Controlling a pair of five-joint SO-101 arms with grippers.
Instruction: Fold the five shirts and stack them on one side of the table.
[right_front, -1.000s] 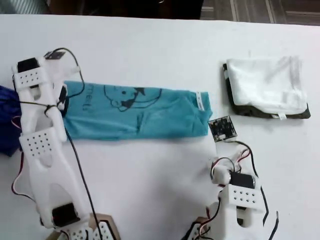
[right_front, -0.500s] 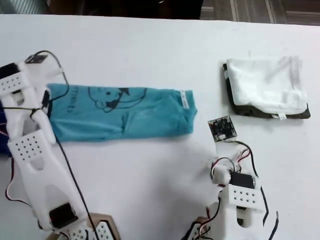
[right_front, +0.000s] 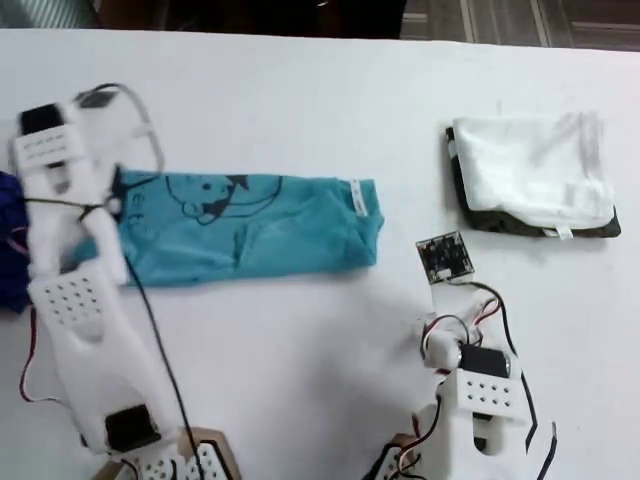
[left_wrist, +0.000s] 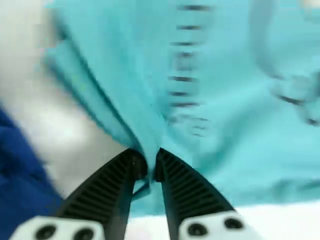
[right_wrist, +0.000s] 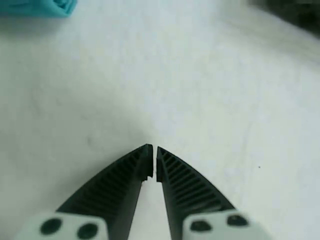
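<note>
A teal shirt (right_front: 250, 225) with a dark print lies folded into a long strip across the table's middle left. My left gripper (left_wrist: 148, 165) is shut on the teal shirt's (left_wrist: 235, 100) left end, pinching a fold of cloth between its black fingers (left_wrist: 110, 185). The left arm (right_front: 70, 270) stands over that end in the high view. A stack of folded shirts (right_front: 530, 175), white on top of dark, rests at the right. My right gripper (right_wrist: 154, 162) is shut on nothing, low over bare table near the front, by the right arm (right_front: 475, 390).
A blue shirt (right_front: 12, 240) is bunched at the table's left edge, and blue cloth (left_wrist: 20, 180) lies beside the left gripper. A small circuit board (right_front: 445, 257) with wires sits between the teal shirt and the right arm. Bare white tabletop (right_front: 300, 100) spreads behind.
The left arm has dragged the teal shirt to the left by its end; the shirt's right edge shifted from near the circuit board to well left of it. The right arm stayed still.
</note>
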